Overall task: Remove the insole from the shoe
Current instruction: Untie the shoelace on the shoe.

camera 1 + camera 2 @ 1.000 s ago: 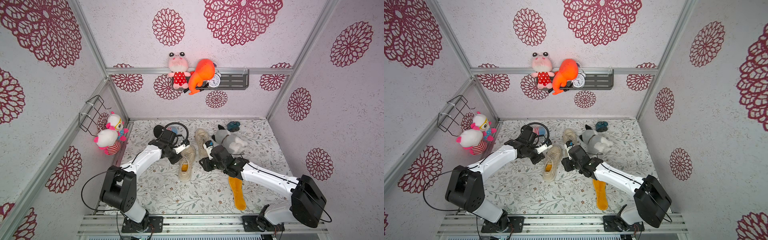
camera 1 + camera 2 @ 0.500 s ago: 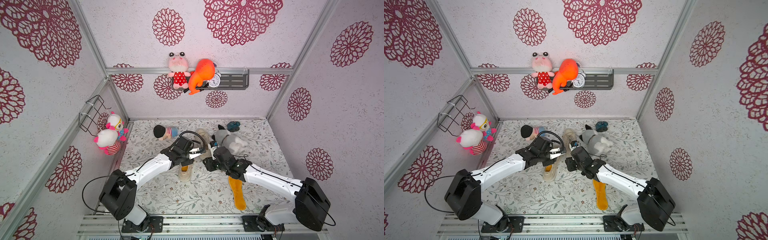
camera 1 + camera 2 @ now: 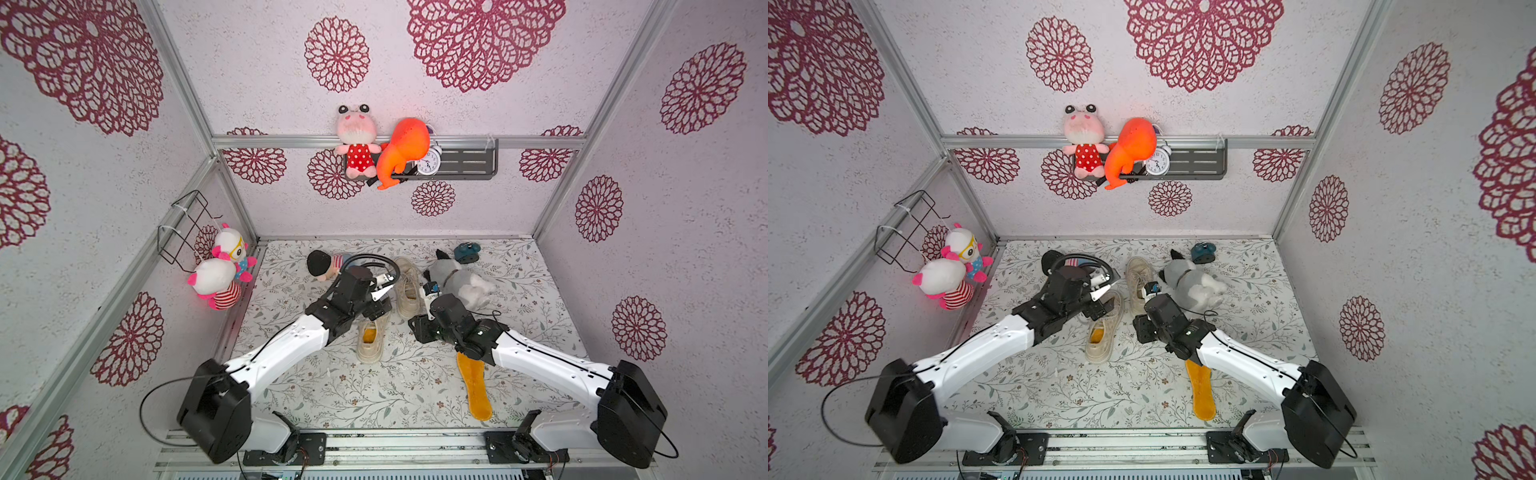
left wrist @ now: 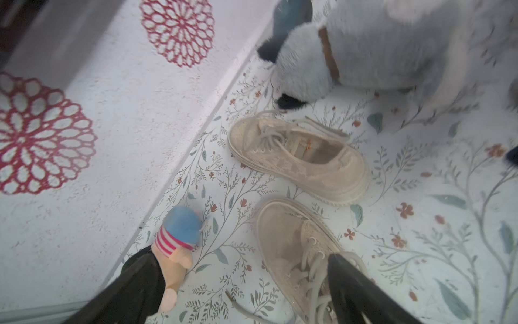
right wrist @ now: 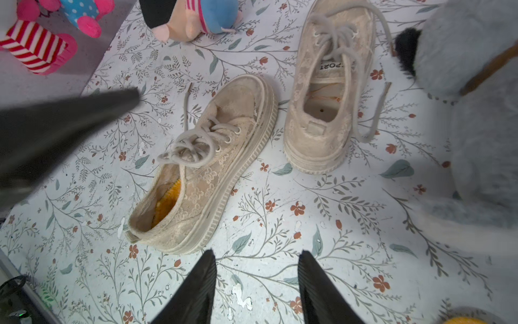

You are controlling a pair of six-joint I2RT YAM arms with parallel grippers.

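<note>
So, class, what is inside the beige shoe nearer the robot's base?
An orange insole shows through the heel opening of the shoe. Its front part is covered by the laces and the fabric above it, so how far it reaches cannot be seen.

A robot lab booth dressed like a nursery. An aluminium frame rail [image 3: 291, 142] borders white wall panels printed with crimson flowers [image 3: 337, 54]. A pink plush frog [image 3: 356, 139] sits on a grey slotted wall shelf [image 3: 469, 164].

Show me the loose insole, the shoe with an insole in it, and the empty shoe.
Loose insole [image 3: 475, 388]: a top view, middle of its orange face.
Shoe with insole [image 5: 207, 171]: right wrist view, lace-patterned side wall.
Empty shoe [image 5: 316, 140]: right wrist view, back of the heel.
</note>
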